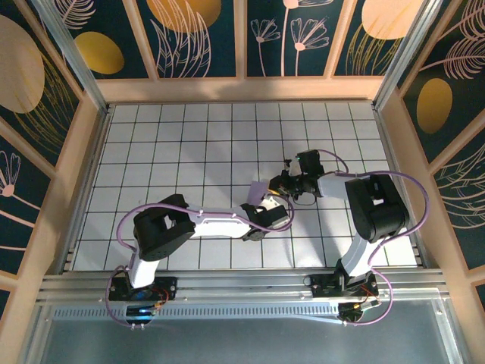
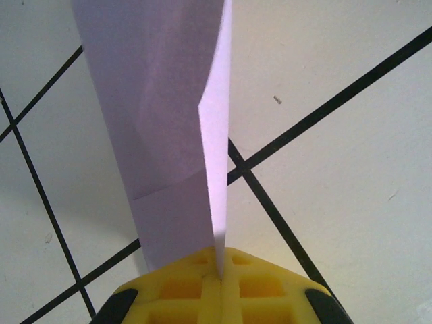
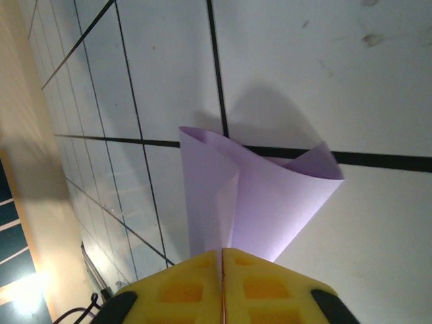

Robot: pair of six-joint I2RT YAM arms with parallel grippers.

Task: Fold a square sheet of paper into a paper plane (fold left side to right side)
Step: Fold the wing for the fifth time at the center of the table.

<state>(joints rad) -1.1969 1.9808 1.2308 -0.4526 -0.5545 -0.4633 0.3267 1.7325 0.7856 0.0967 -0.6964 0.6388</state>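
Note:
The pale lavender sheet of paper (image 1: 258,189) is lifted off the tiles at mid-table, folded into layers, with both grippers on it. My left gripper (image 2: 221,270) is shut on its lower edge; the paper (image 2: 162,135) rises from the yellow fingers (image 2: 175,290) as a tall narrow band with a standing edge. My right gripper (image 3: 221,260) is shut on another edge, and there the paper (image 3: 270,202) curls open like a cone. In the top view the left gripper (image 1: 267,206) and right gripper (image 1: 279,184) almost meet. Whether it has a paper plane's shape I cannot tell.
The white tiled table (image 1: 189,136) with black grid lines spreads around both arms. Wooden walls (image 1: 72,174) stand left, right and at the back. An aluminium rail (image 1: 250,284) runs along the near edge by the arm bases.

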